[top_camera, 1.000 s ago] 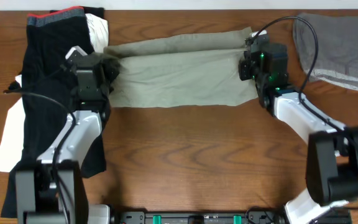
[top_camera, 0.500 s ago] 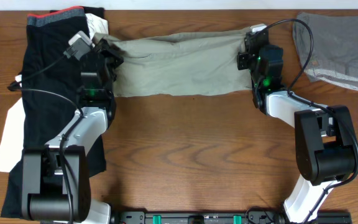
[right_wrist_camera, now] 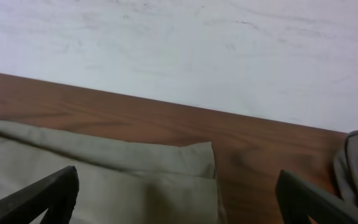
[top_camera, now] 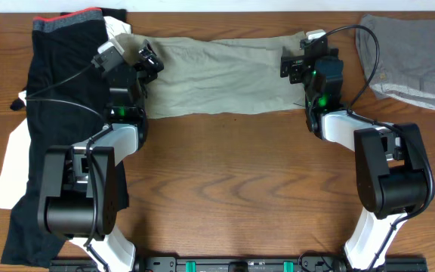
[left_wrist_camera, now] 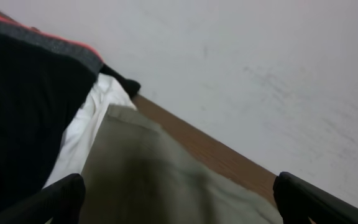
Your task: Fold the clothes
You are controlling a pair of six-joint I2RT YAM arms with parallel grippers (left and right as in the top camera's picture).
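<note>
1. Khaki shorts [top_camera: 217, 79] spread as a long flat band across the upper middle of the overhead view, on the wooden table [top_camera: 240, 189], close to its far edge
2. Two layers of the cloth visible at the shorts' right-hand corner, lower centre of the right wrist view [right_wrist_camera: 135, 174]; waistband and pockets not to be made out anywhere
3. Left gripper [top_camera: 148, 60] at the band's left end, upper left of centre; fingers spread wide, with only the dark fingertips [left_wrist_camera: 64, 196] poking in at the lower corners of the left wrist view
4. Right gripper [top_camera: 289, 63] at the band's right end, likewise spread wide and released; fingertips [right_wrist_camera: 48, 193] mere dark wedges in the lower corners of the right wrist view, mostly cut off
5. Impossible to tell whether either gripper touches the cloth beneath
6. Left wrist view badly blurred: shorts a soft olive shape at lower centre, just beside a white cloth [left_wrist_camera: 82, 137] and a black garment [left_wrist_camera: 23, 81] with a red-and-grey waistband
7. In the overhead view, black garment running down the left side, partly covered by the left arm; white cloth peeping out from under it, full extent hidden
8. Grey garment [top_camera: 410, 57] at upper right, well apart from the shorts, its right edge at the frame border; only a sliver at the right edge of the right wrist view
9. Pale wall [right_wrist_camera: 179, 50] filling the top of both wrist views
</note>
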